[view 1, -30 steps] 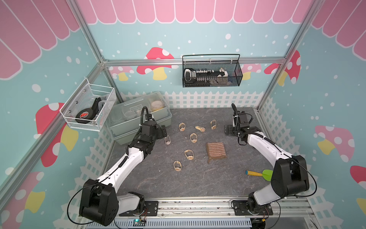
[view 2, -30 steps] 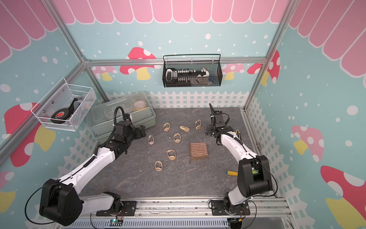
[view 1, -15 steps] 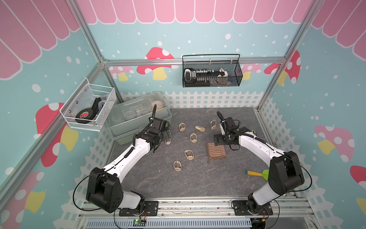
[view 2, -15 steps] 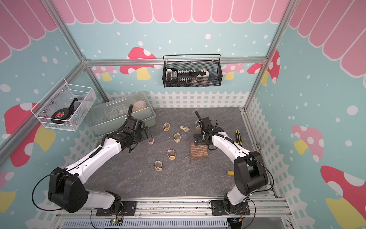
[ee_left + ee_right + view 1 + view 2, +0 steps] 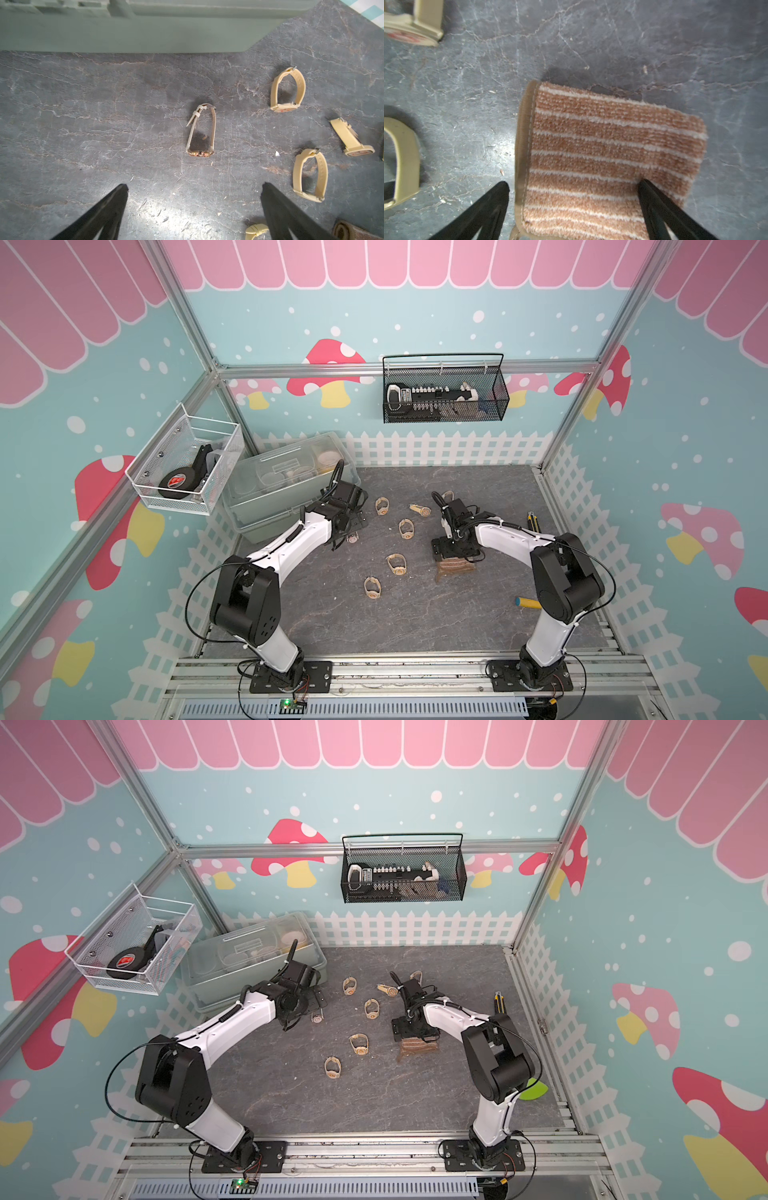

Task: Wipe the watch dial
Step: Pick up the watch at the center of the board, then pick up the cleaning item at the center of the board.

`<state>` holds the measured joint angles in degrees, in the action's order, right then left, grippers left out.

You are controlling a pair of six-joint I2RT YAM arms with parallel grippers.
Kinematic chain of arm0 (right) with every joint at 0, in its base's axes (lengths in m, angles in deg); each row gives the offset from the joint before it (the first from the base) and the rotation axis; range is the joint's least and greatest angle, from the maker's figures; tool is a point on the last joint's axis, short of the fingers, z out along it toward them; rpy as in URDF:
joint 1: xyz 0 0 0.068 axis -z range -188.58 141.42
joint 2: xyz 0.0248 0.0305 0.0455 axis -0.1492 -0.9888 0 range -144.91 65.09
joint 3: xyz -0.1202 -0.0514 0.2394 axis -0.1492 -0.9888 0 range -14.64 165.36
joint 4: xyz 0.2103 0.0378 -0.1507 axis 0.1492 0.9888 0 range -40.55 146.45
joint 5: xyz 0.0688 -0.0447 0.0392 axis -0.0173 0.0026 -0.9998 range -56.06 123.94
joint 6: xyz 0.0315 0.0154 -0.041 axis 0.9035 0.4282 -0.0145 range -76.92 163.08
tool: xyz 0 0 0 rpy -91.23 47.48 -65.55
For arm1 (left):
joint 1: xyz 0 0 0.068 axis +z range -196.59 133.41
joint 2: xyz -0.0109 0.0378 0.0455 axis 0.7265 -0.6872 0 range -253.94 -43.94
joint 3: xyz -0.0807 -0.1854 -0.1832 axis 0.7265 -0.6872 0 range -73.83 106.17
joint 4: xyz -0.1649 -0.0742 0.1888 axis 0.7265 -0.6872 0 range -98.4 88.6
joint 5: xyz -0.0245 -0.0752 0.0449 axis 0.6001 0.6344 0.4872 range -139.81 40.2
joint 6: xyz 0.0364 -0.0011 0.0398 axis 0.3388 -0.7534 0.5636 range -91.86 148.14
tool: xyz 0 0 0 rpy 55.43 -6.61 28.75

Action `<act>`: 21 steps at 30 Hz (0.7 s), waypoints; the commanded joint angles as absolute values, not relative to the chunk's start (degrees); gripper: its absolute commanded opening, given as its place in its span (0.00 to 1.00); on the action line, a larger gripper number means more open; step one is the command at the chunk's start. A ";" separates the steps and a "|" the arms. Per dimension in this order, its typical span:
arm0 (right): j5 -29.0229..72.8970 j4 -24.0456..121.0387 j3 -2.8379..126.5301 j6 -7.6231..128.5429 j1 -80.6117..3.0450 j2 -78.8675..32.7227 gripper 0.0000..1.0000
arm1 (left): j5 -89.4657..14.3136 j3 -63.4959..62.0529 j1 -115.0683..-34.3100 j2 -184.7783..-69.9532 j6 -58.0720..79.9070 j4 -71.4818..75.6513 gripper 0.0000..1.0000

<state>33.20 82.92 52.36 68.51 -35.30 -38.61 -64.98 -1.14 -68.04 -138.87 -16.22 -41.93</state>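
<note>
Here, left tool (image 5: pixel 194 185) gapes empty above a watch (image 5: pixel 200 153); right tool (image 5: pixel 573 182), equally wide, straddles cloth (image 5: pixel 612 135) edge.

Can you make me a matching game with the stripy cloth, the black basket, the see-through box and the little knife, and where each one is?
Things:
1. striped cloth
2. black wire basket
3. clear lidded box
4. utility knife

Places:
A. lying near the side fence
B. hanging on the back wall
C. right below the open right gripper
D. in the back corner near the left gripper

Pairs: 1-C, 2-B, 3-D, 4-A.
</note>
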 commanded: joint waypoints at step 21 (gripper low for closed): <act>30.97 82.78 48.07 71.27 -35.48 -39.99 0.44 | -63.32 8.53 -67.12 -157.81 -13.97 -43.35 0.91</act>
<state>34.21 79.69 50.19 70.17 -35.15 -39.37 -63.17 7.10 -67.61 -156.75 -15.15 -43.77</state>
